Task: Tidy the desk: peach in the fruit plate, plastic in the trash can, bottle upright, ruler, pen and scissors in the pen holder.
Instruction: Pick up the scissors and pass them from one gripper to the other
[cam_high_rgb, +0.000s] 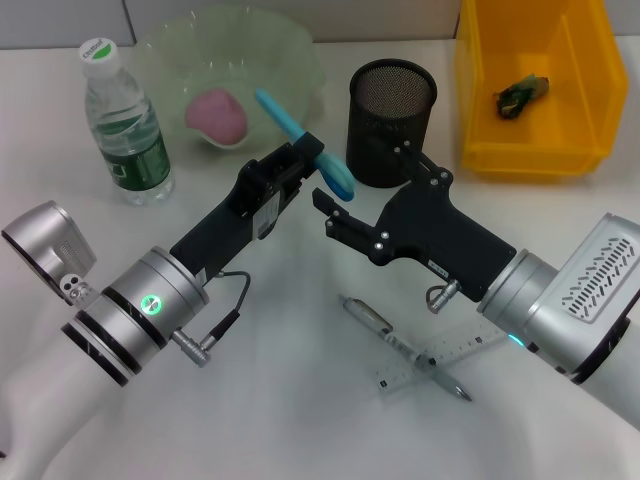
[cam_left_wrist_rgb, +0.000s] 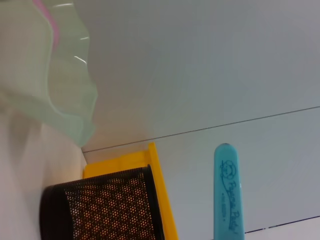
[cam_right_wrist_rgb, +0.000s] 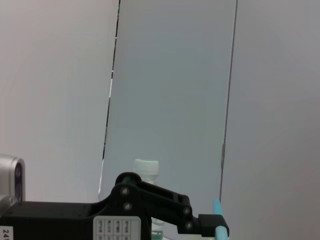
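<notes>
Task status, referenced to the pen holder (cam_high_rgb: 392, 122), from left to right.

Bottle (cam_high_rgb: 126, 124): it stands upright, cap on top, far to the left of the pen holder. This step appears complete.

Peach (cam_high_rgb: 217, 115): the pink fruit lies inside the fruit plate (cam_high_rgb: 300, 52), which is the pale green wavy bowl to the left of the pen holder. This step appears complete.

Scissors (cam_high_rgb: 305, 142): the left gripper (cam_high_rgb: 312, 152) is clamped on the blue scissors and holds them above the desk, just to the left of the pen holder. One end of the scissors points toward the fruit plate. The other end is lower and closer to the pen holder. The left wrist view shows a blue end of the scissors beside the mesh wall of the pen holder. The scissors are not yet in the pen holder.

Right gripper (cam_high_rgb: 325, 213): its fingers are apart and hold nothing. It is positioned in front of the pen holder, close to the left gripper and below the scissors. A handover between the grippers is possible but cannot be confirmed.

Pen (cam_high_rgb: 402, 346) and ruler (cam_high_rgb: 445, 355): both lie crossed on the desk, in front of the pen holder. Both remain to be stored.

Plastic (cam_high_rgb: 521, 93): a crumpled piece lies in the trash can (cam_high_rgb: 470, 90), which is the yellow bin to the right of the pen holder. This step appears complete.

Remaining items: scissors, pen, ruler.
</notes>
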